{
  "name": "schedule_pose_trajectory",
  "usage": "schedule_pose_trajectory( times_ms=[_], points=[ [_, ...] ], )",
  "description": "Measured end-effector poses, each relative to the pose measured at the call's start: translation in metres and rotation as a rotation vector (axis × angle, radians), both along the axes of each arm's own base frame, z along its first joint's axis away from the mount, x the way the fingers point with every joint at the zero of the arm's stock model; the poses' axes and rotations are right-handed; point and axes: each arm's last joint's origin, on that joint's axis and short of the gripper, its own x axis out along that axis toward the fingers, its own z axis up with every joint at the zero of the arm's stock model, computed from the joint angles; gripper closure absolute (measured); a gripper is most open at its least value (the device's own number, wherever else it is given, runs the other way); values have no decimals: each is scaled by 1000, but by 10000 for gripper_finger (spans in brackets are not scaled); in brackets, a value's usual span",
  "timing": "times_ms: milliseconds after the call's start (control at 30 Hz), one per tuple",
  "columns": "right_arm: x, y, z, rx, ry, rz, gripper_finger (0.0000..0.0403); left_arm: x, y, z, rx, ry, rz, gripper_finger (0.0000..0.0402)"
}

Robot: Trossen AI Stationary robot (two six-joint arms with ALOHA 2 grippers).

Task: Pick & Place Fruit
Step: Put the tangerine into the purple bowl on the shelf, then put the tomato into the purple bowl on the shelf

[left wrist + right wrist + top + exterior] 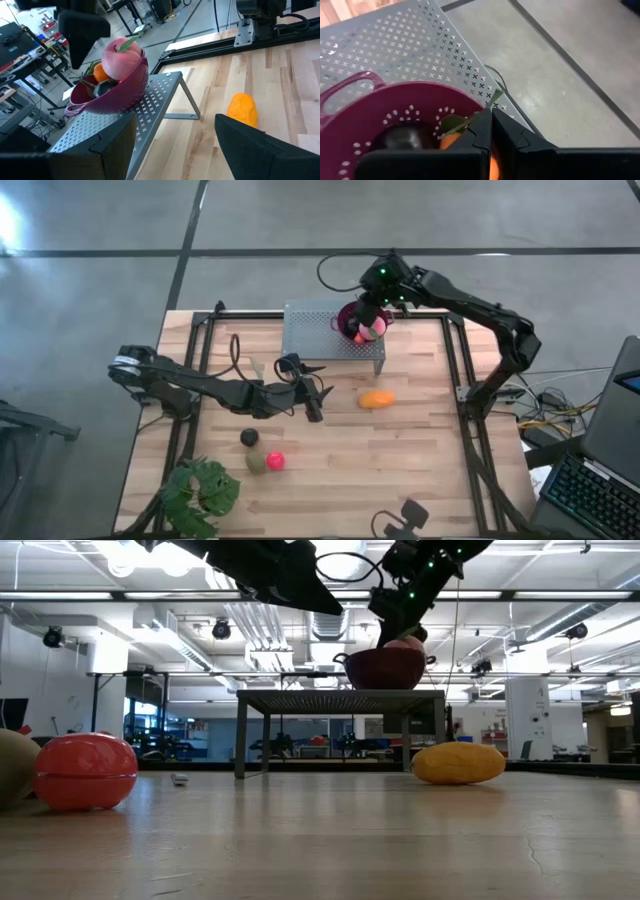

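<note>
Sitting on the wooden table [400, 480] is a grey metal rack [330, 330] full of little cross-shaped holes, and on top of the rack stands a purple bowl [117, 95] with handles and small round holes. A leafy green plant [198, 492] lies near the table's front left corner. Black cables curl over the table beside the left arm.

The right gripper [491, 131] hangs right over the bowl, its two dark fingers pressed together with nothing between them. It blocks part of the bowl from above. The left gripper [314, 406] waits high over the middle of the table, well apart from the bowl, with its fingers spread wide and empty.

Inside the bowl sits a pink peach [121, 59] with a green leaf, piled highest. Beside it are a small orange fruit [100, 73] and a dark purple-black ball [405, 138]. There may be more fruit under them, but the bowl's wall hides that.

On the table, a long bumpy orange piece [375, 399] lies just in front of the rack. Farther toward the front left, three pieces sit close together: a dark ball [249, 438], an olive-green piece [256, 462] and a shiny red ball [275, 461].
</note>
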Motion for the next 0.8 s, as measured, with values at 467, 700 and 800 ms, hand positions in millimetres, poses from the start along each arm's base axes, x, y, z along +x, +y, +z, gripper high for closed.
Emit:
schedule_pose_trajectory(
  times_ms=[467,700,800],
  points=[
    [-45,69,84,-73,-145,83,394,0,0,2,27,13,-7,128],
    [-62,124,87,-30,-139,216,394,2,0,6,25,0,-7,129],
    [-61,149,70,5,-123,296,394,1,0,5,26,4,-7,129]
  ],
)
